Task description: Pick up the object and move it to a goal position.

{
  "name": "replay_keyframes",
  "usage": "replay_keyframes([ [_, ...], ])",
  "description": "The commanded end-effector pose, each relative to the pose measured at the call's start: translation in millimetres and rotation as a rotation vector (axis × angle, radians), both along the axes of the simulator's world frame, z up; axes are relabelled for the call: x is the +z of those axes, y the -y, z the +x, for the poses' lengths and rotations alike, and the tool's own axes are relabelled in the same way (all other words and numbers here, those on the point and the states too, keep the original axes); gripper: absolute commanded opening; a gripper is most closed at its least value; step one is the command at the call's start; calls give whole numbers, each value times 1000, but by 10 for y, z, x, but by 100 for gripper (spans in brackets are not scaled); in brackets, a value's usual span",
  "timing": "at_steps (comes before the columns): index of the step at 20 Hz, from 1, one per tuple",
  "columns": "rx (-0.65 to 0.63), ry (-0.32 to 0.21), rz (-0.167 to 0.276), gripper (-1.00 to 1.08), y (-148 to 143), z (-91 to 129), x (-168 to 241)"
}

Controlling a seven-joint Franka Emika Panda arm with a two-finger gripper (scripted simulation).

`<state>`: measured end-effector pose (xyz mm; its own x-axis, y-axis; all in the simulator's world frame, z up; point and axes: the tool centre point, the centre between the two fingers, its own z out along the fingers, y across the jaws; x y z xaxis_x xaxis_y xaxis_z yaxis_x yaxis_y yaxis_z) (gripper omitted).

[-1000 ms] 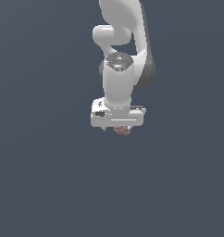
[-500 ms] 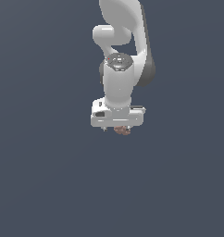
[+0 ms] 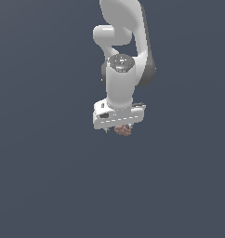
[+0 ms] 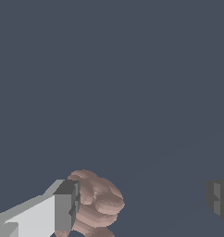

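Note:
The object [image 4: 97,206] is a small reddish-brown knobbly clump. In the wrist view it lies against the inner side of one grey fingertip [image 4: 66,206], while the other fingertip [image 4: 220,198] stands far from it across a wide gap. My gripper [image 4: 144,202] is open, with the clump inside the span of the jaws but pressed by only one of them. From the exterior view, the white arm points straight down and the object [image 3: 124,131] peeks out just beneath the gripper [image 3: 118,128], toward the exterior view's right of its middle. Whether the clump rests on the surface cannot be told.
A uniform dark blue-grey surface [image 3: 49,176] fills both views. No other objects, containers or edges show.

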<state>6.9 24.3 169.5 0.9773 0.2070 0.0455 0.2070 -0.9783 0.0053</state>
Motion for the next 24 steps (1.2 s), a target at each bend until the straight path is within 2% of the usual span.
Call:
replay_keyframes([
  [1,62,-3,-3,100,-20,-43,-26],
  [24,726,-27,-23,100,-233,-530,-283],
])
